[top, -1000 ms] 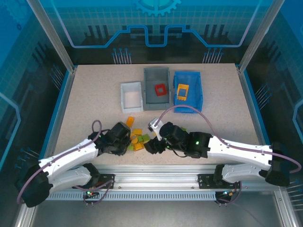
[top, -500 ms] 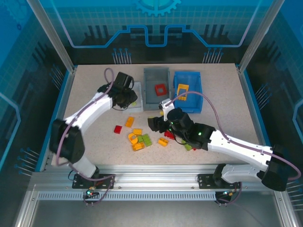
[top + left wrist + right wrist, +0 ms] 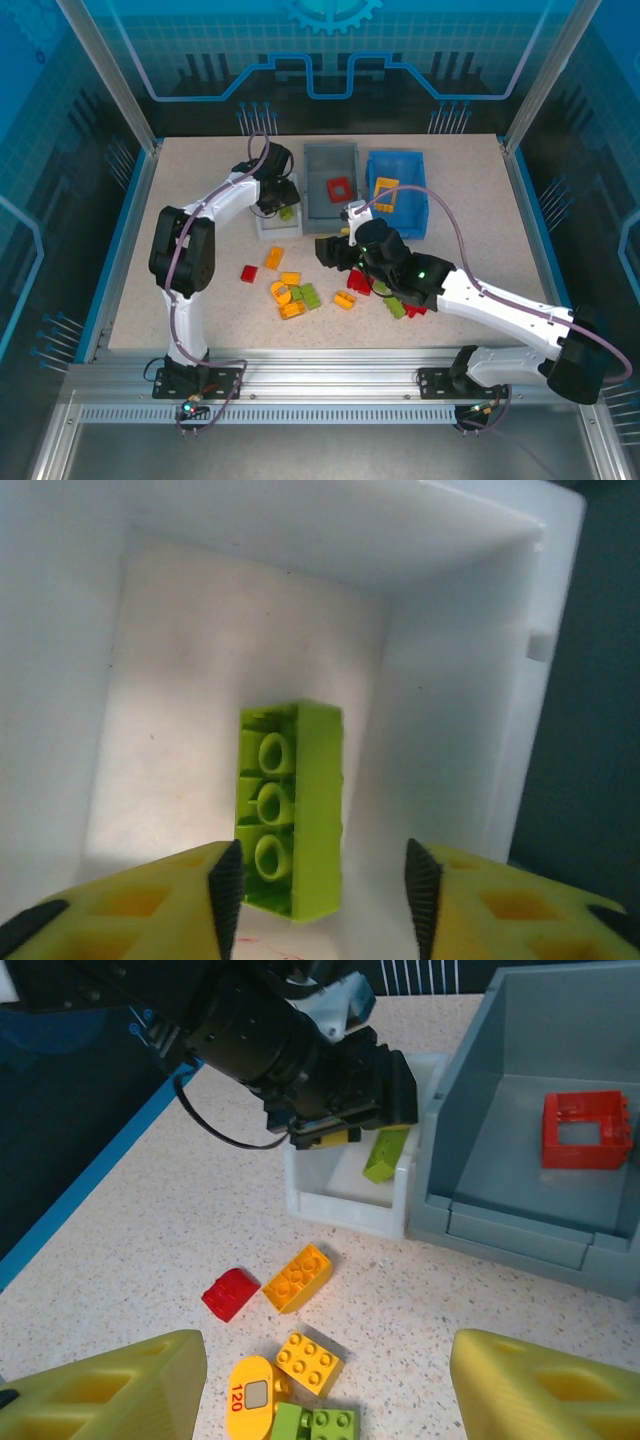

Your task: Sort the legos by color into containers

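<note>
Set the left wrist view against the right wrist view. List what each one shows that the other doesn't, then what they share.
Left wrist: the hollow underside of the lime green brick with its three round tubes, seen from above between the spread fingers of the left gripper. Right wrist: the grey bin holding a red square frame, and, loose on the table, a red brick, an orange brick and a yellow piece marked 120. Both: the white bin with the lime green brick inside it.
</note>
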{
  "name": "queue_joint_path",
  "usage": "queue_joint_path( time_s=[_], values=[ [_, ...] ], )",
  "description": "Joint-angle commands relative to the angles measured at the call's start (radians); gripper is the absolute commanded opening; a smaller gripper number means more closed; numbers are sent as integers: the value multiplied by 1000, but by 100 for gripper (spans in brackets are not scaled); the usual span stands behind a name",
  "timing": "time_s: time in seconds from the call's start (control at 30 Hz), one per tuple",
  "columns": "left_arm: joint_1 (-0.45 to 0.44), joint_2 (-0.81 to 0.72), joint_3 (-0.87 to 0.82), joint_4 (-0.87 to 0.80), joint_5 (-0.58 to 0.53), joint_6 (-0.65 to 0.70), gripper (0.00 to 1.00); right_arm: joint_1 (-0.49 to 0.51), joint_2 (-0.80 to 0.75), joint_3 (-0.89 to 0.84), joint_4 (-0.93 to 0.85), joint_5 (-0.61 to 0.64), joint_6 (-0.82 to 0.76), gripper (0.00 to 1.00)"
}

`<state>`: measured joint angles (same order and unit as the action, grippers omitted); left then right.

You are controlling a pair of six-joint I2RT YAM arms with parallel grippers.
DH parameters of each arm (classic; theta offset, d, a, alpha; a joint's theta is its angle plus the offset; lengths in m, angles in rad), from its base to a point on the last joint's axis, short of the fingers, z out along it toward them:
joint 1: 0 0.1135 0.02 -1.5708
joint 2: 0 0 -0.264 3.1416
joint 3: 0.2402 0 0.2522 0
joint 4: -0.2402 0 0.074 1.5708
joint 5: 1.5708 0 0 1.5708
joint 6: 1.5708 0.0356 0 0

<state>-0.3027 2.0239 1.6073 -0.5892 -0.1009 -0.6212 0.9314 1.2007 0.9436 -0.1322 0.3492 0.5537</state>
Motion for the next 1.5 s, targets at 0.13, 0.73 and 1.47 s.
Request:
queue_joint_path(
  time_s=[0.13,0.73,1.47],
  values=[
    [-13,-247,-72,13,-6,31,56,-64,-77,-19,-193,73,101,66],
    [-504,-1195,-809,-14,-13,-199,61,65,289,52,-508,-119,-122,67],
    [-517,-1452,-904,-105,-62,-271,63,98,669,234,-608,-9,-195,49]
  ],
)
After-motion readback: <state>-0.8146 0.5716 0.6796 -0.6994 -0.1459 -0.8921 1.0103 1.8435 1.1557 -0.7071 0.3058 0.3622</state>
